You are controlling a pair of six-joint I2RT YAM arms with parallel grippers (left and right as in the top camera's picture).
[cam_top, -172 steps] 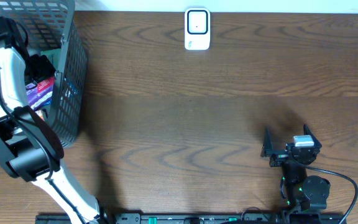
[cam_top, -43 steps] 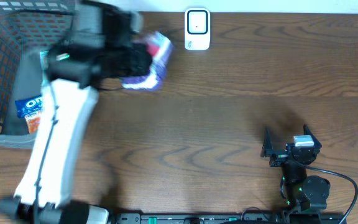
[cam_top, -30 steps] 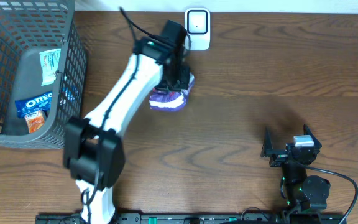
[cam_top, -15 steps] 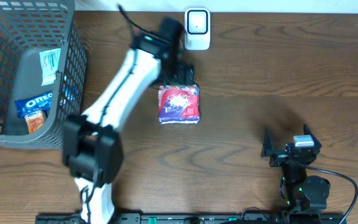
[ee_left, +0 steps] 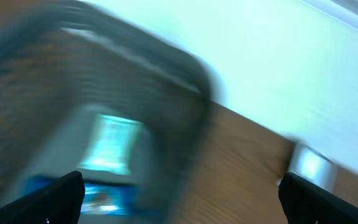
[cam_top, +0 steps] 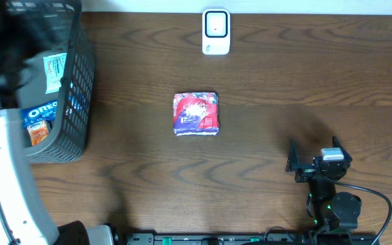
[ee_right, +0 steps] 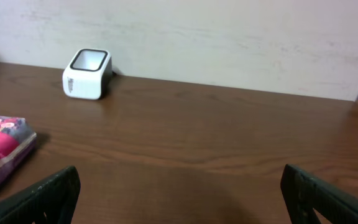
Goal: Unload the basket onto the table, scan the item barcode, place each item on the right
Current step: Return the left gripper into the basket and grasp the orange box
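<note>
The left gripper (ee_left: pixel 179 202) hangs over the grey plastic mesh basket (cam_top: pixel 77 82), jaws spread wide with nothing between them; its wrist view is blurred. A blue Oreo packet (cam_top: pixel 41 111) lies in the basket below it. The red and purple crinkly snack packet (cam_top: pixel 196 113) lies flat on the brown wooden table (cam_top: pixel 284 88), well off to that gripper's right and free of both arms. The right gripper (cam_top: pixel 313 160) is also spread and empty, with the packet ahead to its left. The white boxy barcode scanner (cam_top: pixel 216 31) stands farther ahead.

Overhead looks straight down on the surface (cam_top: pixel 284 82); right wrist low at 5 o'clock facing 12, left wrist blurred near the basket (cam_top: pixel 73 102) at 10, both sharing overhead's scanner (cam_top: pixel 216 31).
</note>
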